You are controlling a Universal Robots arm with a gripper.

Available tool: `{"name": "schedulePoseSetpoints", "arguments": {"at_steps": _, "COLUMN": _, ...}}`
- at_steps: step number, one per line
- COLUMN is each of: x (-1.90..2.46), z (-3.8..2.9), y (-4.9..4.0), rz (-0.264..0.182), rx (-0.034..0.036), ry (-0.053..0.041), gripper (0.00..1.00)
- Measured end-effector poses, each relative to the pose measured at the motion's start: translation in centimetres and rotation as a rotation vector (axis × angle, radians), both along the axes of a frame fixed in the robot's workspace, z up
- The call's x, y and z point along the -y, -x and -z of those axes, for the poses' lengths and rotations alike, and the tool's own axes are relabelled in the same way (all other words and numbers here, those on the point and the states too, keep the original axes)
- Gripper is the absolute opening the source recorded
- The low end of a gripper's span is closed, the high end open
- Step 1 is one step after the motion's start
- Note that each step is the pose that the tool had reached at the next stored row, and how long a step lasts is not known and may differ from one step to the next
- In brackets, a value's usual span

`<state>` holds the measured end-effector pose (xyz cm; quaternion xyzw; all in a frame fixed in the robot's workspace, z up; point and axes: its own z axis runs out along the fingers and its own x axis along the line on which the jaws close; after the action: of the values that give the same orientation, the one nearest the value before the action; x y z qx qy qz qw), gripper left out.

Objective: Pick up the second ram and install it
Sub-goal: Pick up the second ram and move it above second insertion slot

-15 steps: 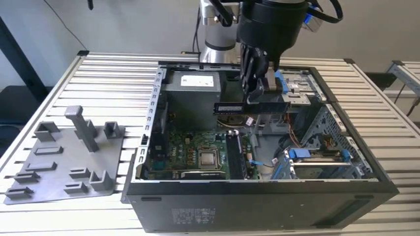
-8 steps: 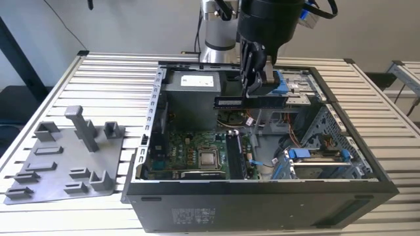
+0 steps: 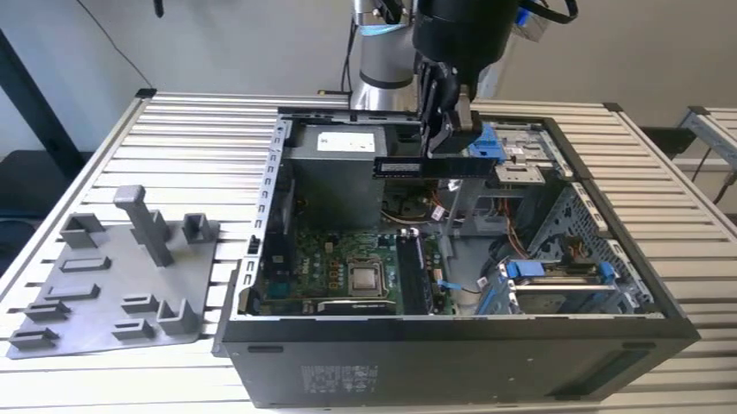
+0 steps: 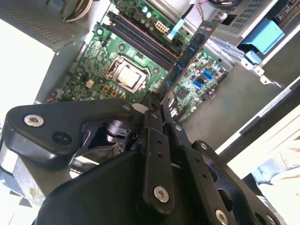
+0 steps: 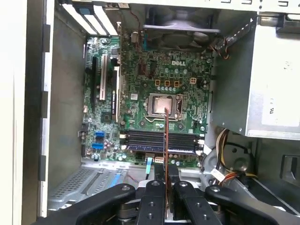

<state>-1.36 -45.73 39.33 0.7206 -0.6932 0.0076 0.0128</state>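
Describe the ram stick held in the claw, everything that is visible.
The second ram is a long, thin, flat blue-green circuit board with small dark components and a pale label on one face. The claw is shut on it, holding it level and on edge in the air over the open computer case, above the motherboard. Nothing else touches it.

Single arm [image 3: 381, 69] descending from the far side, wrist upright, gripper [image 3: 447, 147] pointing straight down, jaws clamped on the second ram [image 3: 403, 166], held level
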Motion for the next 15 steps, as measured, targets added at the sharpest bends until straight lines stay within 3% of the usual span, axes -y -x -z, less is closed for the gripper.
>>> {"name": "schedulePoseSetpoints", "arguments": {"at_steps": 15, "x": -4.22, "z": 0.36, "y": 0.0, "rz": 0.003, "rx": 0.0, "ry": 0.0064, "gripper": 0.14}}
